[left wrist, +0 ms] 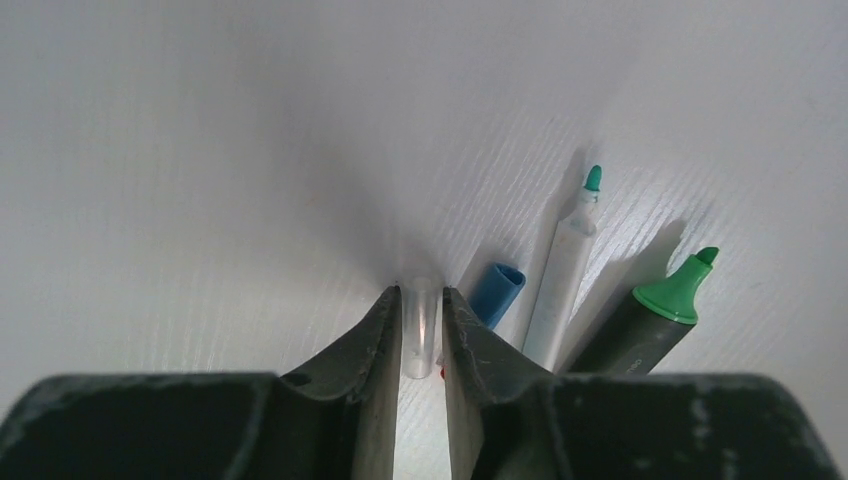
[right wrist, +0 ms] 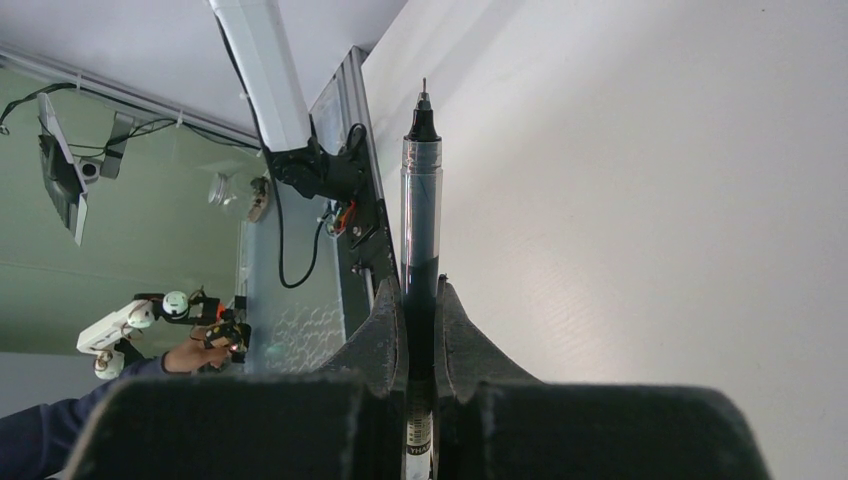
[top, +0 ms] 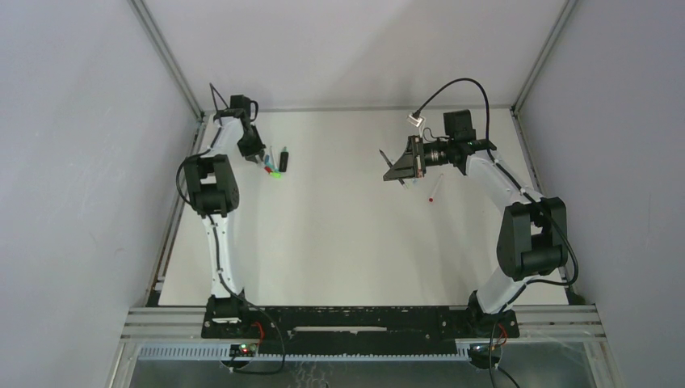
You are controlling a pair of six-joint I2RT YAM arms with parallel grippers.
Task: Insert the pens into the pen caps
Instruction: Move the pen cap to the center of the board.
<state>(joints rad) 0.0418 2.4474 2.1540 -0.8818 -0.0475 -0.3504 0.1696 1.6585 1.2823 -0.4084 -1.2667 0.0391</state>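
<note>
Left wrist: your left claw [left wrist: 420, 300] sits narrow astride a clear tube [left wrist: 421, 335] on the bench [left wrist: 200, 150], grip unconfirmed, so it could squirt out. Your right claw [right wrist: 421, 290] clamps the black fine-tip pen [right wrist: 421, 200] aloft; the long overhang may misalign at capping.

White tabletop [top: 347, 242] between plain grey walls [top: 73, 202], aluminium rail [top: 565, 322] along near edge.

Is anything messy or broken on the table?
Nothing looks spilled or broken. The odd bit is that the pens have no caps on. By the left gripper, the teal-tipped pen and green-tipped marker show bare tips, and a blue cap lies loose beside them. The right gripper grips a thin dark pen, also uncapped.
</note>
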